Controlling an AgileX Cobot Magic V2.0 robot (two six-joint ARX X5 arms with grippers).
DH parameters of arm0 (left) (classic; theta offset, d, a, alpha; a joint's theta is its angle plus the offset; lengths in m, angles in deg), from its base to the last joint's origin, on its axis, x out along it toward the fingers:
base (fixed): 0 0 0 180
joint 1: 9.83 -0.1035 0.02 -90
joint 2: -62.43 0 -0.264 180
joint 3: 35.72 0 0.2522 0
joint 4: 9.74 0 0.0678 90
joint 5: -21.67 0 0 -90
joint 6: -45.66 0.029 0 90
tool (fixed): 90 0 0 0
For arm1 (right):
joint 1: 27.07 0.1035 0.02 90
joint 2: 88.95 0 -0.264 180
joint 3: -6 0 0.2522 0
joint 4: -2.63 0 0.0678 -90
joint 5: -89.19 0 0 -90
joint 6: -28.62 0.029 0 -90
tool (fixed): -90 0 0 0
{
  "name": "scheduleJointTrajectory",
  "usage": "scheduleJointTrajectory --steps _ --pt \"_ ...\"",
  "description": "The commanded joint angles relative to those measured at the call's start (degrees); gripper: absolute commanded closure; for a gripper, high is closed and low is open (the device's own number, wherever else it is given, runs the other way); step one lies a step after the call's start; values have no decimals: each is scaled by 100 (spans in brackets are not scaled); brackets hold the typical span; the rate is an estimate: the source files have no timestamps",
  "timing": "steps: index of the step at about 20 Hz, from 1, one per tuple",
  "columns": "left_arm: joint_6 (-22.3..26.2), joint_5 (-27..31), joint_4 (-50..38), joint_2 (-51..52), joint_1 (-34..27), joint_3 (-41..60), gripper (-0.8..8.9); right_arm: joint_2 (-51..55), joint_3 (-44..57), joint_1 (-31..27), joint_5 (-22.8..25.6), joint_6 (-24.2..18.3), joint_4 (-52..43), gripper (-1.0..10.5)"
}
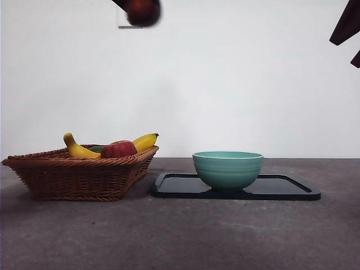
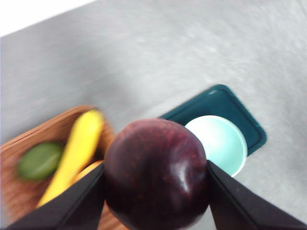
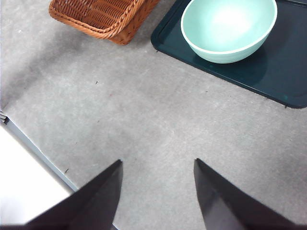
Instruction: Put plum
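Observation:
My left gripper (image 2: 156, 191) is shut on the plum (image 2: 156, 172), a glossy dark maroon fruit. It holds it high in the air, at the top edge of the front view (image 1: 142, 11), above the right end of the wicker basket (image 1: 79, 174). The teal bowl (image 1: 228, 169) stands on a dark tray (image 1: 292, 188) to the right of the basket; both also show below the plum in the left wrist view (image 2: 220, 141). My right gripper (image 3: 158, 191) is open and empty above bare table, and shows as a dark tip at the top right of the front view (image 1: 347, 28).
The basket holds a banana (image 1: 84, 149), a red apple (image 1: 118, 149) and a green fruit (image 2: 39, 160). The right wrist view shows the basket's corner (image 3: 100, 17), the bowl (image 3: 228, 28), the tray (image 3: 283, 72) and the table's edge (image 3: 33, 148).

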Motion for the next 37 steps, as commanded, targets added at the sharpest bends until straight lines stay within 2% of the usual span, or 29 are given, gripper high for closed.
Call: scheduleJointTrajectory --steps 1,6,10,15,18,22,26,32,37 --pt "87 7 216 260 -210 -168 605 -22 -2 28 -2 -31 -39 710" --pt "111 7 704 839 -573 -28 606 -22 -2 28 -2 -33 -66 710" --pt "105 9 490 1438 -667 992 606 -22 -2 31 -4 -33 -76 710" --pt "37 9 -979 2522 -769 3403 605 -22 -2 31 -7 -33 -76 710" --pt "11 11 -1805 2778 -839 4564 605 -22 -2 31 -7 -31 -76 710" --pt "15 13 -2900 2712 -946 5783 606 -22 -2 31 -7 -31 -35 710" --pt "39 13 -4076 2468 -988 6594 606 -22 -2 31 -7 -31 -37 710" --pt "278 20 -4728 1403 -986 6677 606 -22 -2 31 -7 -28 -33 710" --pt "551 319 -4951 715 -990 6677 605 -22 -2 31 -4 -26 -35 710"
